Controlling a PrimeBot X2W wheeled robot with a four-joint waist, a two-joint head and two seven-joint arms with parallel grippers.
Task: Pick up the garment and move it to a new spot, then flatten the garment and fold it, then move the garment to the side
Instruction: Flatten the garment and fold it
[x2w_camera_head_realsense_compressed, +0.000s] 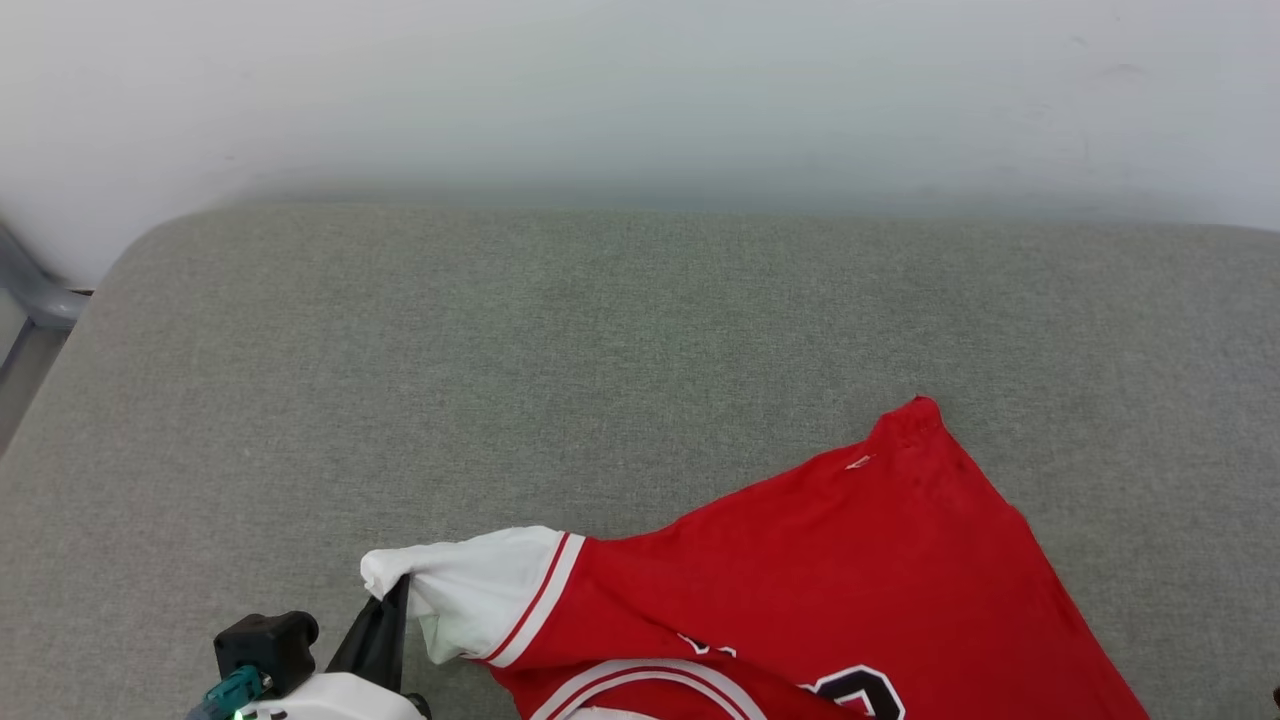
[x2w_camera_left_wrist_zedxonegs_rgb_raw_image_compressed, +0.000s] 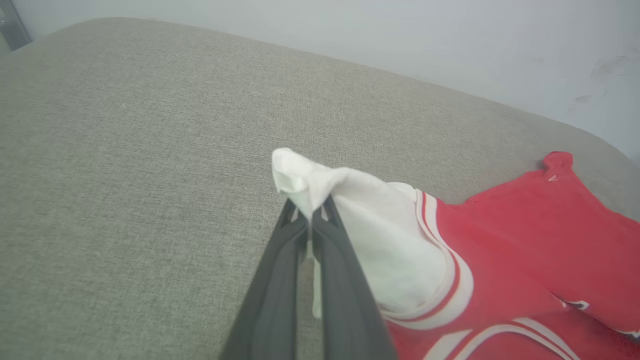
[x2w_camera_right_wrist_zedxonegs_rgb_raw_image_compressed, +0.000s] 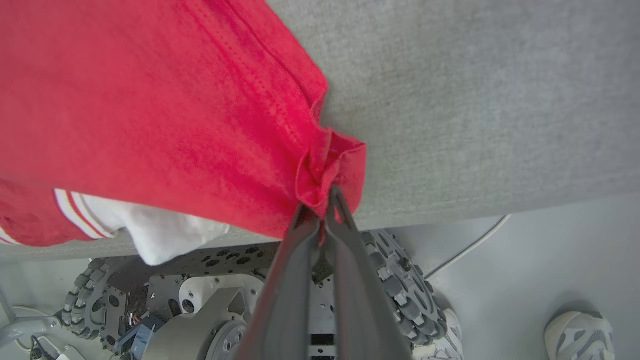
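Seemingly low, left end effector (x2w_camera_left_wrist_zedxonegs_rgb_raw_image_compressed: 311, 212) pinching garment (x2w_camera_left_wrist_zedxonegs_rgb_raw_image_compressed: 505, 235)

A: What's the left end effector (x2w_camera_left_wrist_zedxonegs_rgb_raw_image_compressed: 312, 210) got?
B: It's clamped on the tip of the white sleeve (x2w_camera_left_wrist_zedxonegs_rgb_raw_image_compressed: 385, 235) of the garment (x2w_camera_left_wrist_zedxonegs_rgb_raw_image_compressed: 525, 240); the red body lies rightward on the grey fabric surface (x2w_camera_left_wrist_zedxonegs_rgb_raw_image_compressed: 125, 150).

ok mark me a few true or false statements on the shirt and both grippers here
1. The left gripper is shut on the white sleeve of the garment. True.
2. The right gripper hangs open above the garment. False: it is shut on a bunched red edge of it.
3. The garment is folded into a neat square. False: it lies unfolded, held between the two grippers.
4. The garment lies on a grey cushion. True.
5. A pale shoe is on the floor. True.
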